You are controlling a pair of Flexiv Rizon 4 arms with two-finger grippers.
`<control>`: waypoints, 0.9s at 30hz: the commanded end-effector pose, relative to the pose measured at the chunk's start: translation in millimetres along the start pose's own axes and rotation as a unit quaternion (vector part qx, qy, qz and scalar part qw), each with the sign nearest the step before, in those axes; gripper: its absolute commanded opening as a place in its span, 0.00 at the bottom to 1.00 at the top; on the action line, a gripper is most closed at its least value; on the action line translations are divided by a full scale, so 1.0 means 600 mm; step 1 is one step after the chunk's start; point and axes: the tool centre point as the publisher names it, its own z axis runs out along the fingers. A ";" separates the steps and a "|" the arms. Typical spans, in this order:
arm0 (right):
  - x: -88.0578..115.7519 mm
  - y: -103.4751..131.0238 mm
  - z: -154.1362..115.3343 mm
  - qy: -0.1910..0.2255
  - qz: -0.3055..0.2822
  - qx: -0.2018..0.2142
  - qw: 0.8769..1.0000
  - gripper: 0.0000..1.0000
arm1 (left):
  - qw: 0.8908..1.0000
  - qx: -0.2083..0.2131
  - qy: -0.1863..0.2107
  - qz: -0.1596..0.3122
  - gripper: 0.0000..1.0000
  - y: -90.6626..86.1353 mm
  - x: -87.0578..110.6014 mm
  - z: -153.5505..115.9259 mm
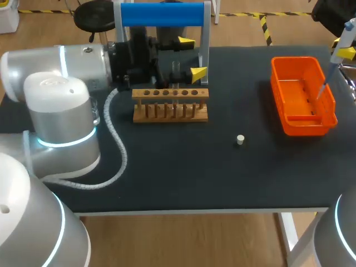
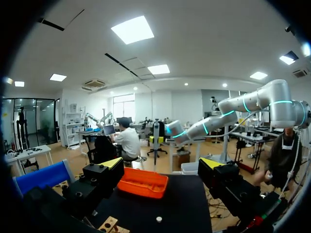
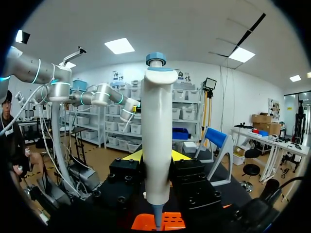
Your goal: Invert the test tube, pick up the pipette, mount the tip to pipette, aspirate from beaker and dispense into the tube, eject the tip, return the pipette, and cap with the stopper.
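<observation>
The right end effector (image 3: 156, 160) clamps the white pipette (image 3: 158, 121) upright above the orange bin (image 1: 303, 97), and what seems to be a mounted tip points into the bin. The left end effector (image 2: 162, 165) gapes wide, well left of the bin, by the wooden rack (image 1: 169, 104). The stopper (image 1: 240, 139) lies on the table (image 1: 167, 167) between bin and rack.

Robotics laboratory arranged for liquid handling. Identified by a black table (image 1: 167, 178) carrying a wooden test tube rack (image 1: 170, 104), an orange tray (image 1: 303, 94), a small white stopper (image 1: 240, 139) and a blue-topped stand (image 1: 162, 14). Further identified by two white arms with lit cyan joint rings, left arm (image 1: 58, 119) and right arm (image 1: 340, 233), entering from opposite sides of the table. Confirmed by a white pipette (image 3: 158, 141) with a blue top knob, upright above the orange tray and clamped between the yellow tips of the right pincer (image 3: 156, 156).
</observation>
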 end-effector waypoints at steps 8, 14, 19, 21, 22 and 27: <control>0.002 0.002 0.001 -0.001 0.000 0.002 1.000 0.00 | 0.999 -0.042 0.019 -0.007 1.00 -0.045 -0.029 0.232; 0.002 0.002 0.001 -0.001 0.000 0.002 1.000 0.00 | 0.998 -0.050 0.033 -0.001 1.00 -0.059 -0.035 0.312; 0.002 0.002 0.001 -0.001 0.000 0.002 1.000 0.00 | 0.998 -0.048 0.050 0.005 1.00 -0.068 -0.035 0.363; 0.002 0.002 0.001 -0.001 0.000 0.002 1.000 0.00 | 0.997 -0.049 0.056 0.005 1.00 -0.072 -0.034 0.380; 0.002 0.002 0.001 -0.001 0.000 0.002 1.000 0.00 | 0.997 -0.048 0.060 0.006 1.00 -0.074 -0.034 0.389; 0.002 0.002 0.001 -0.001 0.000 0.002 1.000 0.00 | 0.996 -0.043 0.082 0.012 1.00 -0.081 -0.028 0.417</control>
